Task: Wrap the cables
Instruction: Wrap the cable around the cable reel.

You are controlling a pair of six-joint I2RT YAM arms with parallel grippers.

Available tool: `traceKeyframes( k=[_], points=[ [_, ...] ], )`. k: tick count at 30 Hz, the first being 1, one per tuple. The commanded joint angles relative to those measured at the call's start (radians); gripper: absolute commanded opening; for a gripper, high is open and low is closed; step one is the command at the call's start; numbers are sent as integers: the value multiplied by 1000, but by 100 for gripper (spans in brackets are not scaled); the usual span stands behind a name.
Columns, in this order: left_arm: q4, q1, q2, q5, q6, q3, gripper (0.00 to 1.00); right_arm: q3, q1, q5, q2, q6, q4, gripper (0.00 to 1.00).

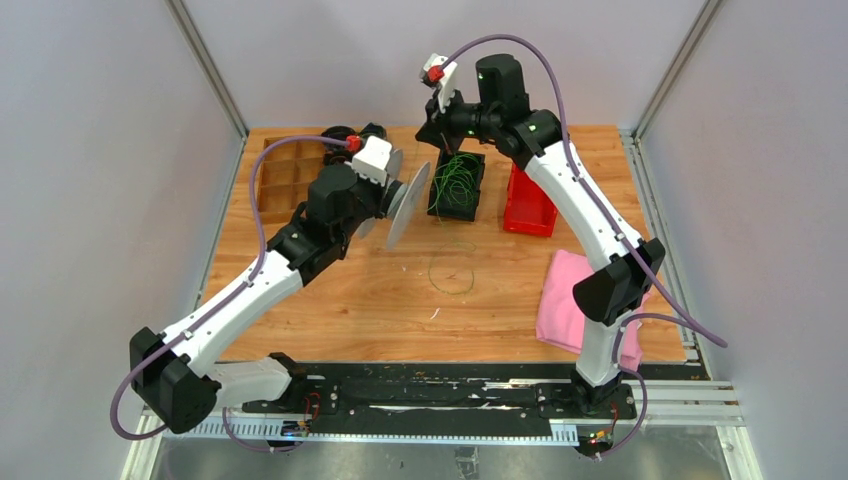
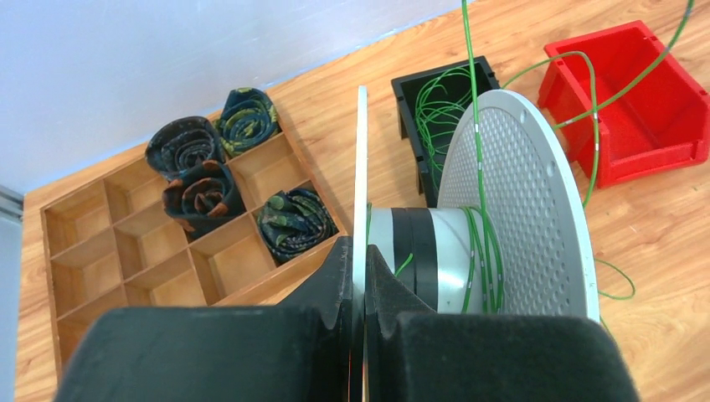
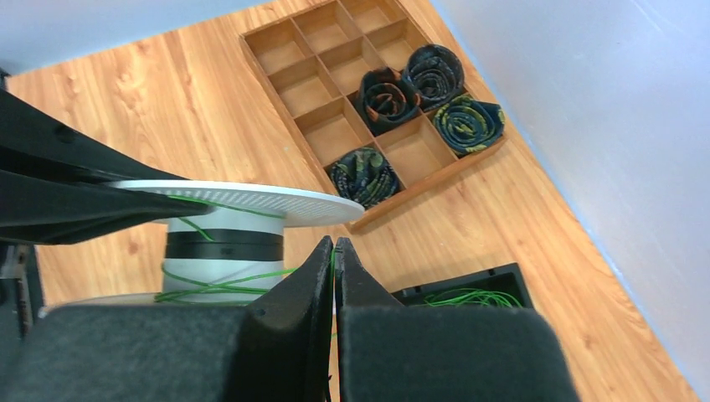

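Observation:
My left gripper [image 2: 362, 251] is shut on one flange of the grey spool [image 2: 511, 218], holding it on edge above the table [image 1: 405, 205]. A few turns of thin green cable [image 2: 481, 260] lie round the spool's core. The cable runs up from the core to my right gripper [image 3: 334, 245], which is shut on it, raised above the black bin [image 1: 437, 135]. More green cable loops [image 1: 458, 178] fill the black bin [image 2: 410, 100]. One loose olive loop [image 1: 450, 272] lies on the table in front of it.
A red bin [image 1: 527, 205] stands right of the black bin. A wooden divider tray [image 2: 100, 251] with rolled dark bundles [image 2: 201, 188] sits at the back left. A pink cloth [image 1: 565, 300] lies at the right. Grey walls enclose the table.

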Motion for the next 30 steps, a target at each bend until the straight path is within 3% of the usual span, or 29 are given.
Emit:
traceKeyframes(
  k=[1,12,23,30],
  points=[
    [24,-9,-35,64,-3,-10,0,1,-24,82,16,-127,39,1],
    [3,-7,-55,85,-29,3,0,-99,-58,68,23,-199,64,1],
    [-20,18,-63,117,-63,29,0,-232,-117,-119,9,-250,75,2],
    [-39,37,-59,150,-88,53,0,-301,-136,-134,14,-265,89,5]
  ],
)
